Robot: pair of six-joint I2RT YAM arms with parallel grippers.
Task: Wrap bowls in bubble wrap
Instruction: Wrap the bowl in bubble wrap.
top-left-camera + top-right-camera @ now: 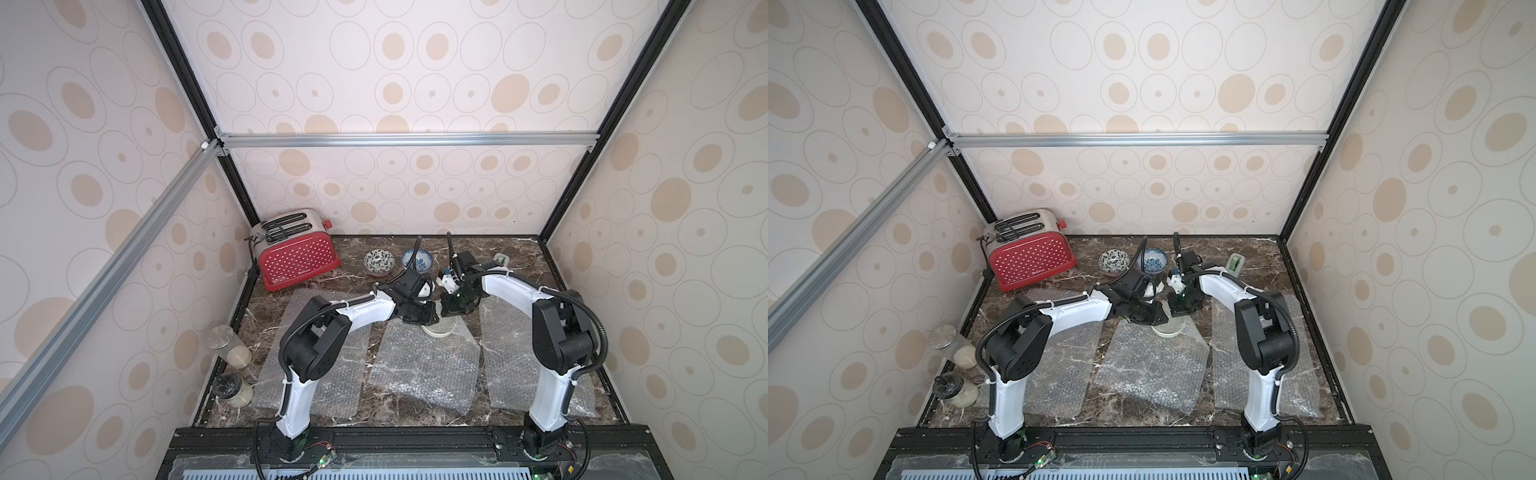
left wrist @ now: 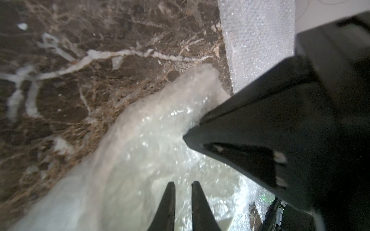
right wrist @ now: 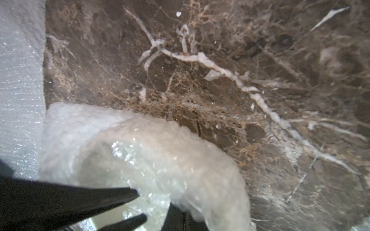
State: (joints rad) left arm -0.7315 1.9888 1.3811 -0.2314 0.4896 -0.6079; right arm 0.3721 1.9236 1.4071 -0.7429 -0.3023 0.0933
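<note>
At far edge, middle bubble wrap (image 1: 419, 365): right gripper (image 2: 188, 137) pinches fold over bowl (image 1: 439, 331); left gripper (image 2: 182, 183) narrowly parted. One-sided hold; fold may spring back.

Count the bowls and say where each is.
3. The black-leaf bowl sits at the back near the toaster; the blue-patterned bowl is beside it; the cream bowl, half hidden, rests at the far end of the middle bubble wrap sheet.

Cream bowl (image 1: 440, 330) mostly hid in both top views, only near rim shows. Bubble wrap (image 3: 160, 160) blurred close-up w/ right end effector (image 3: 177, 215) tips hid behind it.
</note>
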